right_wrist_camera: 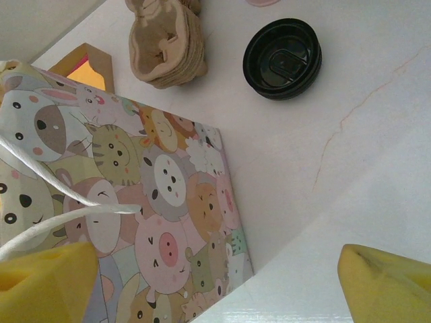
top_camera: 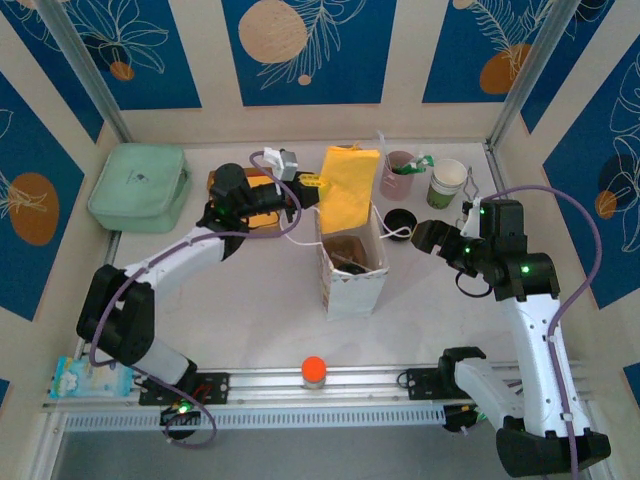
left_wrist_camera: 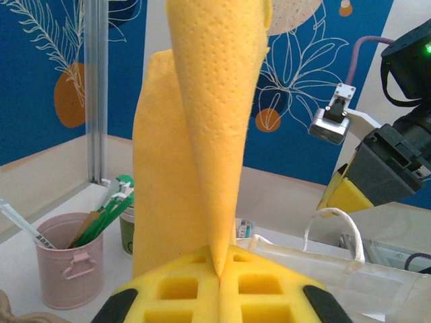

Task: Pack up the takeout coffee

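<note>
My left gripper (top_camera: 308,185) (left_wrist_camera: 220,269) is shut on the left side edge of a yellow cloth (top_camera: 350,185) (left_wrist_camera: 202,134), which hangs over the back rim of the upright cartoon-animal paper bag (top_camera: 352,270) (right_wrist_camera: 135,195). A black cup lid lies on the table to the right of the bag. I see it from above as a round black lid, with no cup beneath. My right gripper (top_camera: 428,238) (right_wrist_camera: 215,289) hovers open just right of the bag and near the lid, with nothing between its fingers (right_wrist_camera: 387,282).
A pink cup with straws (top_camera: 398,172) (left_wrist_camera: 69,266) and a lidless green cup (top_camera: 447,183) stand at the back right. A brown cardboard stack (right_wrist_camera: 165,40) lies behind the bag. A green pouch (top_camera: 140,187) sits back left and a small bottle with an orange cap stands at the front rail.
</note>
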### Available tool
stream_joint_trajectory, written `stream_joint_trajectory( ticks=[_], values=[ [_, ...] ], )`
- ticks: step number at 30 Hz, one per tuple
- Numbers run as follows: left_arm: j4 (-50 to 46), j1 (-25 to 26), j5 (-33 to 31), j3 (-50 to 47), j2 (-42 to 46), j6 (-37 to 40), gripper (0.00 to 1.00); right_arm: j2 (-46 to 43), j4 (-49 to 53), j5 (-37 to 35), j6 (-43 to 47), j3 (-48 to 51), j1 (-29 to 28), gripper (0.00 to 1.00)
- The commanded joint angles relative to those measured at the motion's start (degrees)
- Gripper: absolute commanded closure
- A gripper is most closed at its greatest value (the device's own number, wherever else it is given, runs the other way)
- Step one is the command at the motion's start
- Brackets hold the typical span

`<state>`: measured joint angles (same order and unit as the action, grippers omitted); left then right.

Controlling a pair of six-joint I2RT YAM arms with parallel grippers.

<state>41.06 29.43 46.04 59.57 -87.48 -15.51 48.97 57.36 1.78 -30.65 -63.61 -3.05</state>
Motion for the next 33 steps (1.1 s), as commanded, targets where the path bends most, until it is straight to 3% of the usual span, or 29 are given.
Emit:
stream_joint_trajectory(
  ticks=[1, 33],
  values=[
    [2.62, 0.15, -0.91, -1.19, 1.48, 1.36, 0.93, -0.1, -0.5, 1.38, -0.94, 0.86, -0.46, 0.07],
    [1.49, 0.54, -2.72, 0.1, 0.22, 0.53, 0.79, 0.33, -0.76, 1.47, -1.11, 0.08, -1.08, 0.08]
  ],
)
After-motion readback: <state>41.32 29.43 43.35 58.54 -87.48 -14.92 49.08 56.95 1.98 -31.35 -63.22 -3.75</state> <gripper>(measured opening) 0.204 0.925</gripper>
